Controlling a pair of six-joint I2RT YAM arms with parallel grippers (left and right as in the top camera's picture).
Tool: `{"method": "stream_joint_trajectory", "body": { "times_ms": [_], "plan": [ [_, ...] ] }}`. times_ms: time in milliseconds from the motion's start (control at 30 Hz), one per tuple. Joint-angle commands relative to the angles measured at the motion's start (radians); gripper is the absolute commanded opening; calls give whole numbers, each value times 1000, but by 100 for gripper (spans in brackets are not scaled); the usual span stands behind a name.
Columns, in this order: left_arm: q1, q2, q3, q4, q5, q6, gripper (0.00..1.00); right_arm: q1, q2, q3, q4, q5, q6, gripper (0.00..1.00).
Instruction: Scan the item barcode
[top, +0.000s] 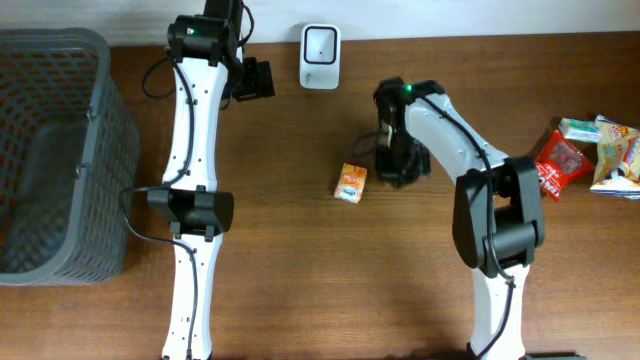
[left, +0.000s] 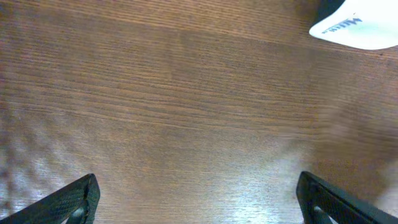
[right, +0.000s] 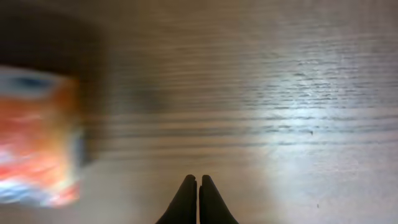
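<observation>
Two white arms reached over a brown wooden table (top: 300, 280). The left arm stretched straight toward the far edge, and the left gripper (top: 255, 80) sat just left of a white scanner (top: 320, 56). Its jaws were spread wide with nothing between them. In its wrist view, only the dark tips of the left gripper (left: 199, 199) showed at the lower corners, over bare wood.

The right arm folded back at the elbow. The right gripper (top: 395, 165) pointed down near the table's middle, its fingers (right: 186, 199) pressed together on nothing. A small orange carton (top: 350, 183) lay flat on the table just left of that gripper, unheld. In the right wrist view the carton (right: 37, 137) was a blurred orange and white block.

A grey basket (top: 108, 140) with lattice walls stood at the left edge. Several glossy snack packets (top: 600, 150) lay at the right edge, well apart from both grippers. The wood had a fine straight grain and a soft sheen.
</observation>
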Motion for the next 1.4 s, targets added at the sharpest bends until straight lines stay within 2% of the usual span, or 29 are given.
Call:
{"method": "stream_joint_trajectory", "body": {
  "times_ms": [0,33,67,100,133,300,367,500,533,567,633,700,733,800,900,933,1100,1233,1367],
  "plan": [
    [-3,-3,4,-1,-7,5,99,61,-17,176,-14,-58,-20,8],
    [-3,-3,4,-1,-7,5,99,90,-17,212,-13,-57,-20,20],
    [-3,-3,4,-1,-7,5,99,120,-17,221,-2,-45,-20,44],
    [-3,-3,4,-1,-7,5,99,146,-15,220,0,-14,-19,56],
    [-3,-3,4,-1,-7,5,99,177,-8,211,4,40,-5,57],
    [-3,-3,4,-1,-7,5,99,304,27,101,88,304,235,49],
    [-3,-3,4,-1,-7,5,99,328,27,17,186,308,266,44],
    [-3,-3,4,-1,-7,5,99,334,30,-88,301,328,303,41],
    [-3,-3,4,-1,-7,5,99,334,31,-95,303,343,303,32],
    [-3,-3,4,-1,-7,5,99,334,30,-93,302,344,302,17],
    [-3,-3,4,-1,-7,5,99,331,23,-65,275,340,302,4],
    [-3,-3,4,-1,-7,5,99,312,2,-21,233,297,292,4],
    [-3,-3,4,0,-7,5,99,288,-13,19,224,203,212,4],
    [-3,-3,4,0,-7,5,99,222,-24,88,224,-82,2,4],
    [-3,-3,4,-1,-7,5,99,112,-23,100,226,-470,-183,4],
    [-3,-3,4,0,-7,5,99,48,-16,96,224,-652,-271,4],
    [-3,-3,4,-1,-7,5,99,-86,-9,31,254,-874,-345,4],
    [-3,-3,4,-1,-7,5,99,-152,-8,-164,383,-996,-348,4],
    [-3,-3,4,-1,-7,5,99,-259,-8,-359,525,-1020,-244,21]
  ]
}}
